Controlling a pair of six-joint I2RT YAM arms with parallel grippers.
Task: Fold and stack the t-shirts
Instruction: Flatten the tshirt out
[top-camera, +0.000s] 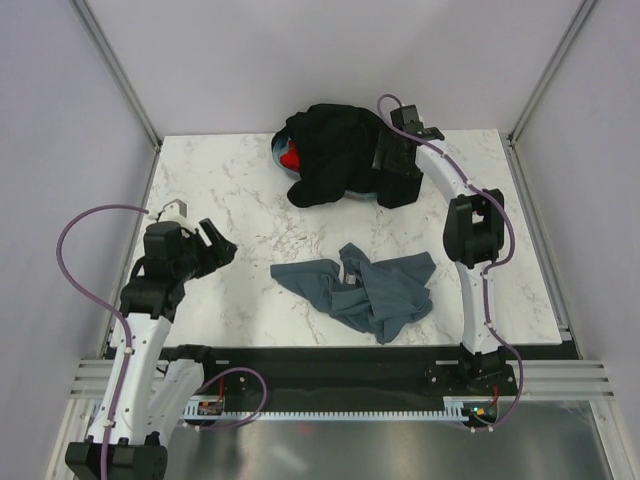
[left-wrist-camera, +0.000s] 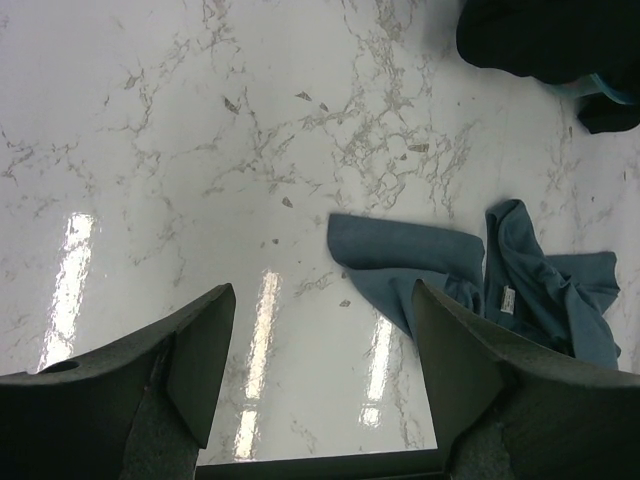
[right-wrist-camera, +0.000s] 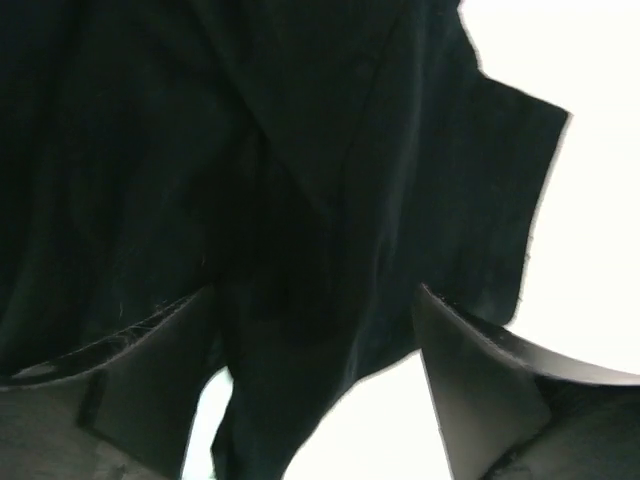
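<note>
The blue-grey shirt (top-camera: 370, 290) lay crumpled near the middle of the marble table (top-camera: 220, 180). The left gripper (top-camera: 218, 245) hung spread wide over bare tabletop, well to the shirt's left. At the far edge, the right gripper (right-wrist-camera: 315, 290) was down in the heap of black shirts (top-camera: 335, 155), its fingers wide apart with dark cloth between them.

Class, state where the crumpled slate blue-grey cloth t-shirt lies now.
Top view: the blue-grey t-shirt lies right of centre near the front edge of the marble table, with the black shirt pile beyond it.

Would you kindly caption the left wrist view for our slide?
Open left gripper hovers over marble table near crumpled blue-grey t-shirt.
</note>
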